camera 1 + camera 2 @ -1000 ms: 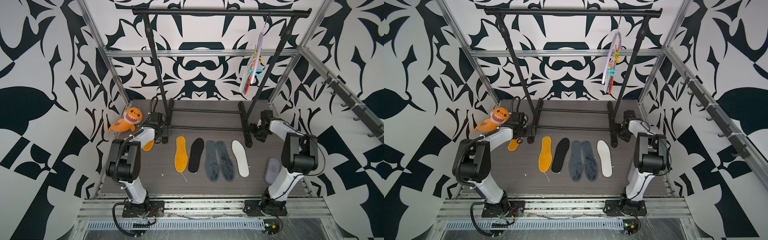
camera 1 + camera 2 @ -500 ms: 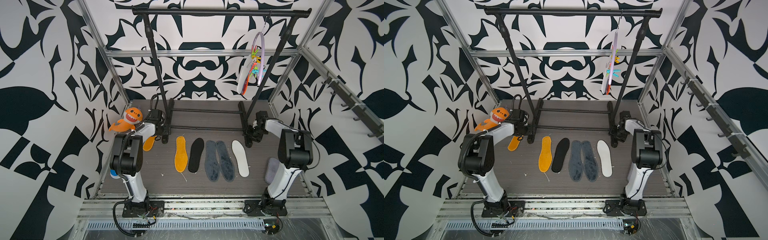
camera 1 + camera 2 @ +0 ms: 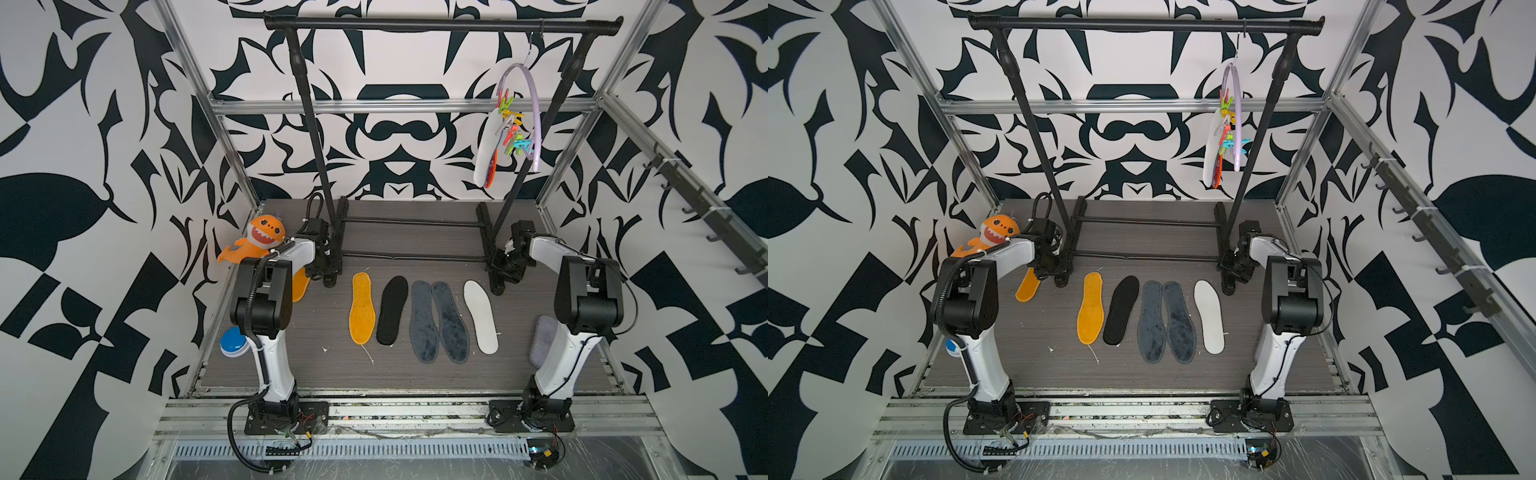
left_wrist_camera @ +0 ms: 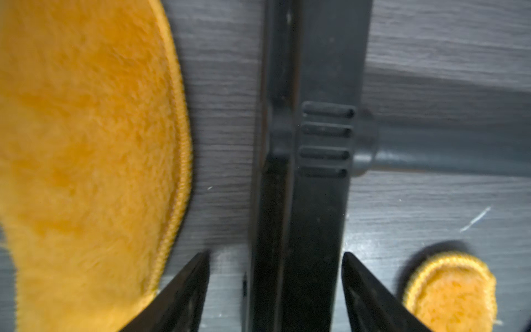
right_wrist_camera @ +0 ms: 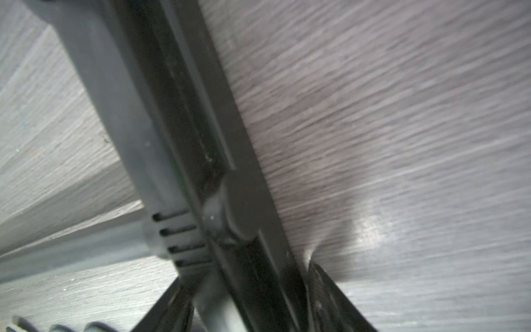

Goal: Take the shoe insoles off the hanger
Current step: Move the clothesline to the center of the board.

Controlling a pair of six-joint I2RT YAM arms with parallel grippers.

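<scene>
**Shoe insoles** (image 3: pixel 422 320): six lie on the bench (image 3: pixel 415 374) and two hang on the hanger (image 3: pixel 535 104).

The hanger is a pale lilac arch with coloured pegs (image 3: pixel 512 129). It hangs by its hook from the right end of the black clothes rail (image 3: pixel 415 25), above the bench's back right corner. A white insole (image 3: pixel 484 153) and an orange-rimmed insole (image 3: pixel 493 166) hang from it, seen nearly edge-on.

Mid-bench, a row lies side by side, lengthwise front to back: fuzzy orange insole (image 3: pixel 361 309), black insole (image 3: pixel 392 309), two fuzzy dark grey-blue ones, and a second white insole (image 3: pixel 481 318). A second orange insole (image 3: pixel 1027 286) lies near the left edge beside the rail's left foot. The left arm covers it to differing degrees in the top views. A lilac-grey pad (image 3: pixel 542 340) by the right edge shows in a top view, not in both.

Only the wrist views show the jaws.
- **Left wrist view:** the left gripper (image 4: pixel 275 258) stands parted astride the rail's left foot bar. Bench shows between one finger and the bar, and nothing is held. The second orange insole's fuzzy pile and stitched rim fill one side.
- **Right wrist view (blurred):** the right gripper (image 5: pixel 248 276) straddles the right foot bar, fingers close against it. Whether they clamp it cannot be told.
</scene>
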